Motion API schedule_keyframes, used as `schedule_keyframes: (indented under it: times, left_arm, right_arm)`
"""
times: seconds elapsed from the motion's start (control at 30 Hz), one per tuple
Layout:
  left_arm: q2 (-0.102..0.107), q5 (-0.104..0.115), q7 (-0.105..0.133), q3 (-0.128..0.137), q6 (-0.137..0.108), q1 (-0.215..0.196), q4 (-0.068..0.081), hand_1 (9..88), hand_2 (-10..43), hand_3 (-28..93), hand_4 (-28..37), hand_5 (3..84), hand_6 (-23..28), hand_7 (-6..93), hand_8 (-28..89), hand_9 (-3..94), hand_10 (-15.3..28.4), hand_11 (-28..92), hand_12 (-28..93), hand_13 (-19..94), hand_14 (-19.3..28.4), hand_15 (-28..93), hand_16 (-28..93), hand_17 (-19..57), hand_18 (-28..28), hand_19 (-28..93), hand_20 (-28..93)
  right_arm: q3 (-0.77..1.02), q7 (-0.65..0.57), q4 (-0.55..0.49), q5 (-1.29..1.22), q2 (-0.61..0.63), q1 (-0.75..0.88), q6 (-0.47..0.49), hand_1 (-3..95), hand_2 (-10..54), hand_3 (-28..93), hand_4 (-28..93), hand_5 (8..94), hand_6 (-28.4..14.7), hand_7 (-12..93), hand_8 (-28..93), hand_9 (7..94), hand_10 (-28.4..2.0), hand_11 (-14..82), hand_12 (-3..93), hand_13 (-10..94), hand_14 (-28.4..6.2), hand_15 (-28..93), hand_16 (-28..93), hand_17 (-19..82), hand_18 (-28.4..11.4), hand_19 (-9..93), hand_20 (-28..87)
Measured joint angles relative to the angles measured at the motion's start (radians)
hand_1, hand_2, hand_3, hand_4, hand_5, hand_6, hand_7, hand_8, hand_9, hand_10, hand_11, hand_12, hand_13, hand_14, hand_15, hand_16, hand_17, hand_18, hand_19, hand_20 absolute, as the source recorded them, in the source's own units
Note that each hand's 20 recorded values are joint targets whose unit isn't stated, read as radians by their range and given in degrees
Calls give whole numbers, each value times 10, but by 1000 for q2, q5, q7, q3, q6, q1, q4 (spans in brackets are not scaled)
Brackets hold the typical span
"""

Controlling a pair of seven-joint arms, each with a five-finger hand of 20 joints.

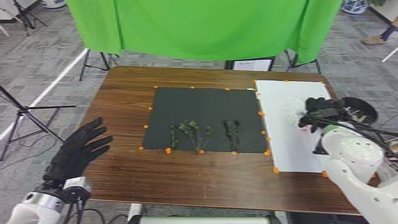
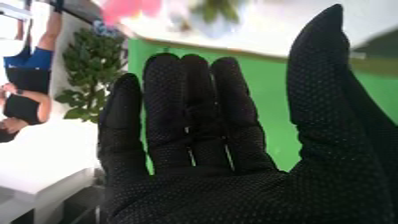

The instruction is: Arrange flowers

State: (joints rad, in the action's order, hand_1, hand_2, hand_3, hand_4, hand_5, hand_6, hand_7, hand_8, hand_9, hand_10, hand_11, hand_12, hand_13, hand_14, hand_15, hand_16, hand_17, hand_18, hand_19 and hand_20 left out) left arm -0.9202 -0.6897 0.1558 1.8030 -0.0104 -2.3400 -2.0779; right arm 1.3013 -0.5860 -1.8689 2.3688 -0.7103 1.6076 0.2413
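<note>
In the head view my left hand (image 1: 78, 150) is held over the table's left edge, fingers straight, touching nothing. My right hand (image 1: 327, 111) is over the far right part of the white board (image 1: 289, 145), beside a dark round object (image 1: 359, 109). Green stems (image 1: 189, 132) and darker stems (image 1: 233, 134) lie on the near half of the black mat (image 1: 202, 110). Something pink (image 1: 307, 128) shows just under the right hand. In the right wrist view the right hand (image 2: 204, 150) has its fingers extended and thumb apart, gripping nothing; beyond the fingertips are a blurred pink thing (image 2: 131, 9) and green leaves (image 2: 216, 10).
Orange markers line the mat and board on the brown table (image 1: 124, 172). A green cloth (image 1: 200, 30) hangs behind the table's far edge. Tripod legs (image 1: 31, 112) stand at the left, and a framed sheet (image 1: 251, 65) is beyond the far edge.
</note>
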Motion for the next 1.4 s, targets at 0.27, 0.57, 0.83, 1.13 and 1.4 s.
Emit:
schedule_keyframes:
  times: [0.27, 0.57, 0.83, 1.13, 1.4]
  left_arm:
    - [2, 0, 1, 6, 0, -2, 0, 264, -36, 705, -269, 250, 29, 216, -117, 199, 114, 225, 166, 177, 162, 338, 5, -100, 222, 395, 96]
    - [8, 0, 2, 6, 0, -3, -1, 264, -36, 706, -270, 250, 29, 215, -117, 199, 114, 226, 167, 178, 162, 337, 4, -100, 221, 394, 96]
    - [12, 1, 10, 36, 1, -13, -14, 263, -38, 707, -269, 250, 28, 215, -117, 199, 114, 224, 167, 177, 161, 335, 4, -100, 221, 393, 96]
    - [19, 6, 18, 41, 0, -2, -13, 260, -44, 706, -269, 250, 29, 213, -116, 198, 115, 220, 168, 177, 160, 331, 6, -100, 221, 393, 96]
    - [23, 8, 19, 39, -2, 11, -11, 261, -43, 705, -271, 251, 28, 212, -116, 198, 114, 220, 170, 177, 160, 332, 7, -99, 221, 392, 96]
  right_arm:
    - [-22, 3, 19, 0, 13, 31, -4, 274, -95, 908, -283, 430, -17, 450, -183, 507, -107, 348, 260, 484, -84, 771, 265, 136, -222, 693, 540]
    - [-91, 26, 92, 43, 21, 19, -221, 465, -93, 864, -282, 645, 28, 536, 40, 819, -28, 204, 528, 668, -52, 739, 399, 233, -202, 753, 536]
    - [-156, 85, 46, 49, 21, -22, -340, 457, -95, 879, -282, 661, 28, 524, 46, 831, -33, 205, 534, 674, -53, 746, 395, 236, -202, 756, 538]
    - [-459, 224, 54, 31, -92, -311, -354, 449, -95, 880, -270, 666, 26, 520, 50, 834, -36, 201, 537, 673, -54, 746, 397, 235, -203, 756, 540]
    - [-669, 305, 141, 38, -298, -506, -339, 445, -95, 875, -271, 666, 27, 518, 53, 834, -36, 199, 538, 672, -57, 748, 388, 234, -202, 756, 540]
